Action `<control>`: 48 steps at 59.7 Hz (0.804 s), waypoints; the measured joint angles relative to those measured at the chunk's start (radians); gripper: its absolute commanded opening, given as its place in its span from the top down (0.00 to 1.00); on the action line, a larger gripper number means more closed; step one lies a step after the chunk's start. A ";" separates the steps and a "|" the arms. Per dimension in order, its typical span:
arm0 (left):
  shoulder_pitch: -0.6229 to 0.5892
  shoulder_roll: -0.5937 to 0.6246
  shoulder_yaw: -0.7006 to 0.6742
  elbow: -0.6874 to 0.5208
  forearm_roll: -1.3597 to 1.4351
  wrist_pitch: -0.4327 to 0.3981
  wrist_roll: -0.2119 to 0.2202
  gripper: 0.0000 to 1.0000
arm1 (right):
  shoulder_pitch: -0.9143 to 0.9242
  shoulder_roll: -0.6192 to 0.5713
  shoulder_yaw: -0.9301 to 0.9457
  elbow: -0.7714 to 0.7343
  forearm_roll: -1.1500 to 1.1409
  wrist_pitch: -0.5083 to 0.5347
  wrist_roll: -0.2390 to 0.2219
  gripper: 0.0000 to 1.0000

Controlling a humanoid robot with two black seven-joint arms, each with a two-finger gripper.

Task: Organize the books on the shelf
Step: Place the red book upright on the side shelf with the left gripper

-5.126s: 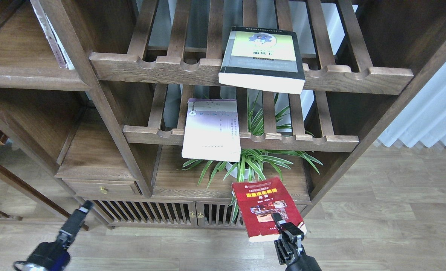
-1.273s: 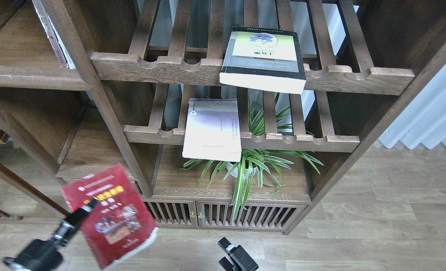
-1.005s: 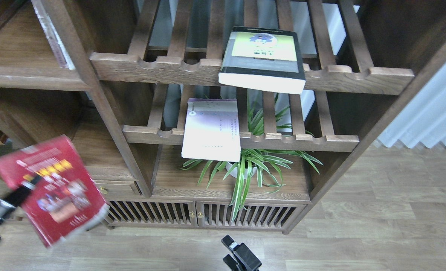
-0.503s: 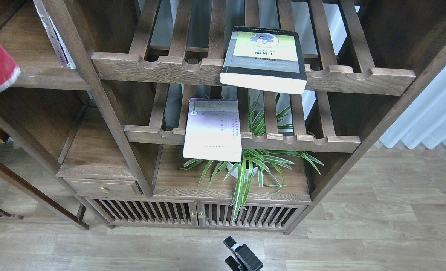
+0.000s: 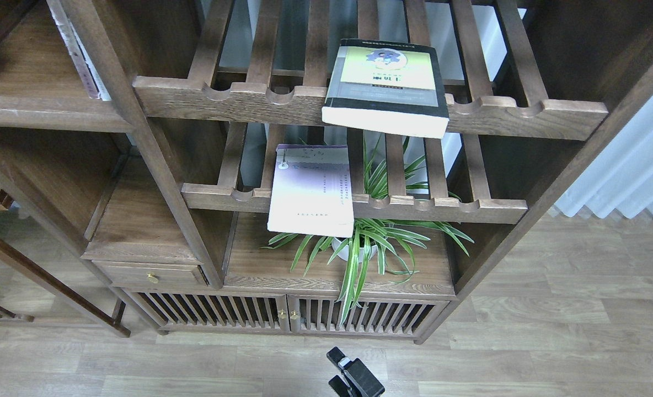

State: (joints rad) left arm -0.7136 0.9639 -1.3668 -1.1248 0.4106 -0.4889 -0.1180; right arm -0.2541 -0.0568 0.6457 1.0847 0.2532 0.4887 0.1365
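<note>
Yellow-green book (image 5: 386, 88) and lavender book (image 5: 311, 190) lying on slatted racks; red one unseen. Right gripper (image 5: 354, 380) idling low, jaws unclear. Next: left gripper shelving the red book.

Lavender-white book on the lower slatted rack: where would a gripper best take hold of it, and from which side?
Judging by its pose, grip the lavender-white book at its near edge, approaching from the front. It lies flat on the lower slatted rack, and that edge juts out past the front rail over the potted plant, so fingers could probably close above and below it.
</note>
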 measured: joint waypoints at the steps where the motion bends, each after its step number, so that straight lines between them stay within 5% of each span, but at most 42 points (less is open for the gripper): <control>1: -0.012 -0.009 0.002 0.009 0.016 0.000 0.000 0.94 | 0.000 0.000 0.000 0.000 0.000 0.000 0.000 0.00; 33: -0.394 -0.242 0.203 0.270 0.289 0.000 0.002 0.93 | 0.000 0.004 -0.003 0.000 0.000 0.000 0.000 0.00; 48: -0.456 -0.302 0.272 0.345 0.289 0.000 0.001 0.93 | -0.001 0.005 -0.005 0.007 0.000 0.000 0.000 0.00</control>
State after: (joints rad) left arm -1.1701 0.6619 -1.0946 -0.7794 0.6996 -0.4887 -0.1167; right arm -0.2553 -0.0521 0.6411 1.0917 0.2532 0.4887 0.1365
